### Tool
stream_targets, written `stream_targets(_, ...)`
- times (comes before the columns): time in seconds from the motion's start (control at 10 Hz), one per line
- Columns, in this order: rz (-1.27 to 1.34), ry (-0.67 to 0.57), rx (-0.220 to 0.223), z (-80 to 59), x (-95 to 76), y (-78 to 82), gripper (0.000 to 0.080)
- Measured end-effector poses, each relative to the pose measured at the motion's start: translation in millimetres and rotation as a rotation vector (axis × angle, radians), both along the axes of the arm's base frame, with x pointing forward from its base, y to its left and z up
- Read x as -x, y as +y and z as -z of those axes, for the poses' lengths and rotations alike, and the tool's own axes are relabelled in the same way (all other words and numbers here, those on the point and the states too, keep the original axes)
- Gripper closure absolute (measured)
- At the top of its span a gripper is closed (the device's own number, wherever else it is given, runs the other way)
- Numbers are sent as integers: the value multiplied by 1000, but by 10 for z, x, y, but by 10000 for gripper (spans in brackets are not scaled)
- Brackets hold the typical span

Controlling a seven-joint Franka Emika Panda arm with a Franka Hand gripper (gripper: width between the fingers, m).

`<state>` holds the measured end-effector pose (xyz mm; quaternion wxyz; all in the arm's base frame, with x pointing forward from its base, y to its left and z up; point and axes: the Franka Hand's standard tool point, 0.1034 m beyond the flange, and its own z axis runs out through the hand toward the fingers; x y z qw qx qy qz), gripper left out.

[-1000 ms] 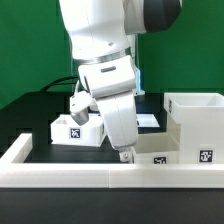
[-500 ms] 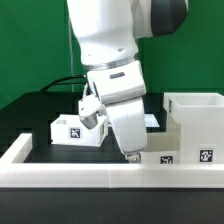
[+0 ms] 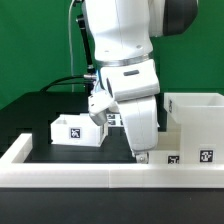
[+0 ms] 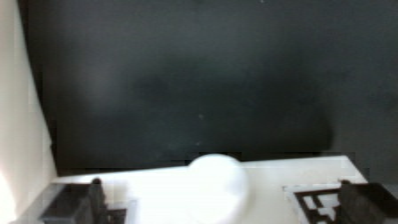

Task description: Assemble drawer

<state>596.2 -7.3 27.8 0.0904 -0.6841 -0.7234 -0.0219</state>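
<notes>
The drawer is in parts. The tall white casing (image 3: 199, 122) stands at the exterior view's right. One small tray (image 3: 164, 157) with a tag sits low against it. The other tray (image 3: 76, 129) stands further left on the black table. My gripper (image 3: 143, 154) points down just at the left edge of the tray beside the casing. In the wrist view my gripper (image 4: 210, 198) is open, its dark fingers (image 4: 80, 200) wide apart. A blurred white part (image 4: 214, 180) lies between them, with a tag (image 4: 313, 204) near one finger. Whether the fingers touch it I cannot tell.
A long low white rail (image 3: 100, 179) borders the table's front and turns back along the exterior view's left side (image 3: 18, 150). In the wrist view it shows as a white strip (image 4: 22, 110). A flat tagged white board (image 3: 115, 120) lies behind the arm. A green wall stands behind.
The arm has moved steadily toward the exterior view's right, but only a short way, staying near the tray next to the casing. That tray has moved right too, toward the casing; the other parts have not moved.
</notes>
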Motion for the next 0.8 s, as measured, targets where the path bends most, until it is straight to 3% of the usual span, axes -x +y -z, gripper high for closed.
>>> stream_targets(0.6,5,5,7,18,15,15,151)
stream_targets(0.8,-5,6,0,9,27,108,151)
